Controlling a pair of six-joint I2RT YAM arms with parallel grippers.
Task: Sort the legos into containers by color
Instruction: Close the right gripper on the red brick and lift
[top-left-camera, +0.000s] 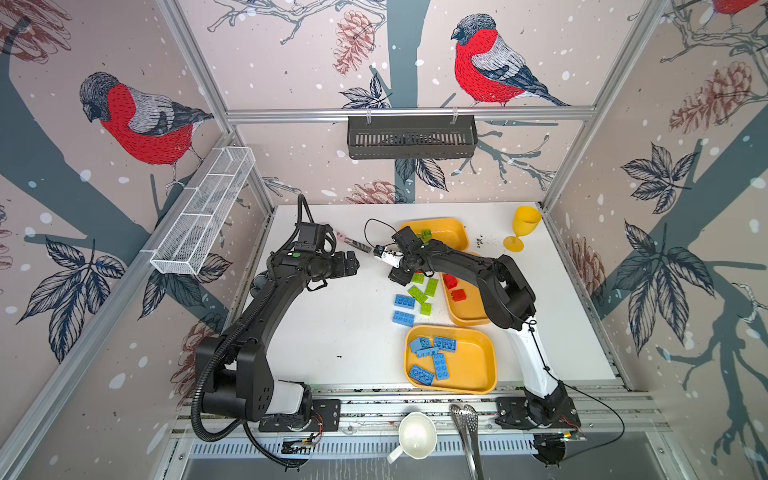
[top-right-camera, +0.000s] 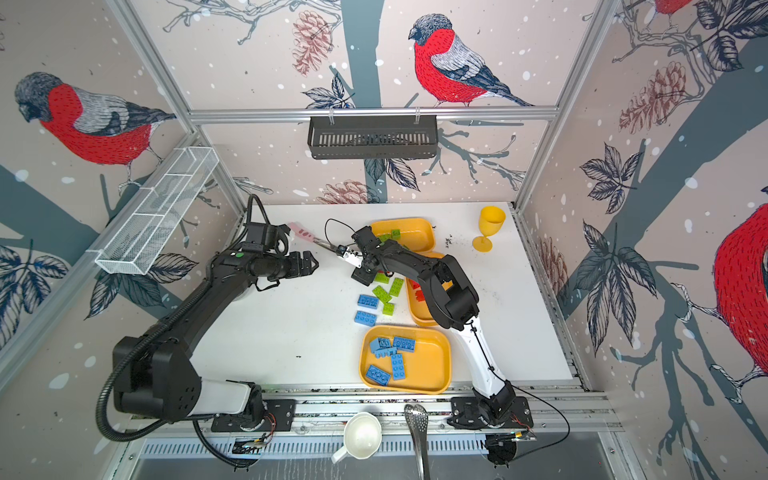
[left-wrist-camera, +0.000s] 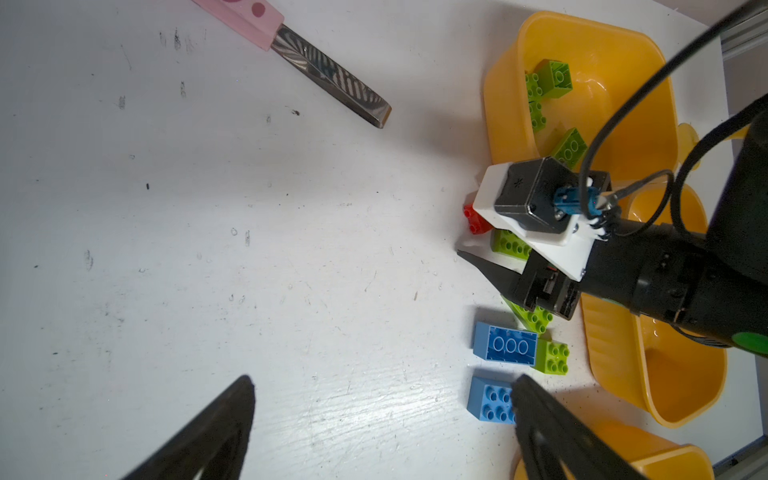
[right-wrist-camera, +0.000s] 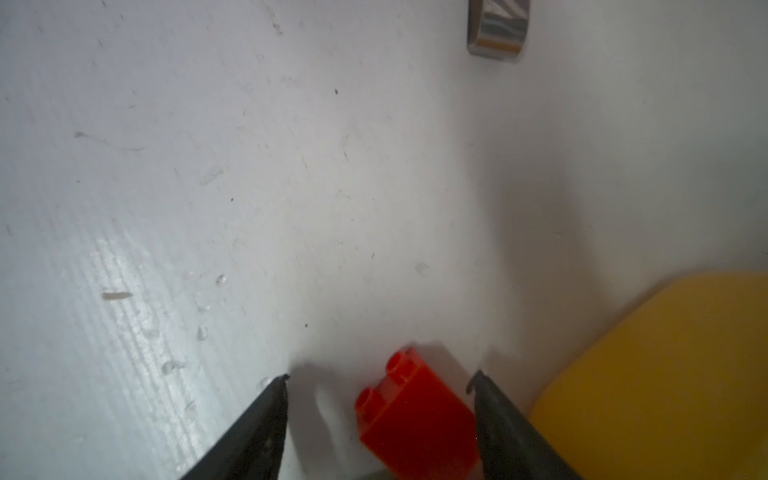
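The right end effector (right-wrist-camera: 381, 376) is straddling a red lego (right-wrist-camera: 415, 419) lying on the tabletop (right-wrist-camera: 208, 187), jaws apart, not gripping.

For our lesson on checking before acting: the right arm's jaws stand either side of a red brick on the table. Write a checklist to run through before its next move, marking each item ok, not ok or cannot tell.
1. red brick sits between the right gripper jaws: ok, one jaw on each side.
2. Nothing else between the jaws: ok.
3. Grip closed on the brick: not ok, a gap shows on one side.
4. middle tray has room: ok, bare floor beside two sorted red bricks.
5. left gripper out of the way: ok, open, empty and apart.
6. Jaw clear of the yellow tray wall: cannot tell.
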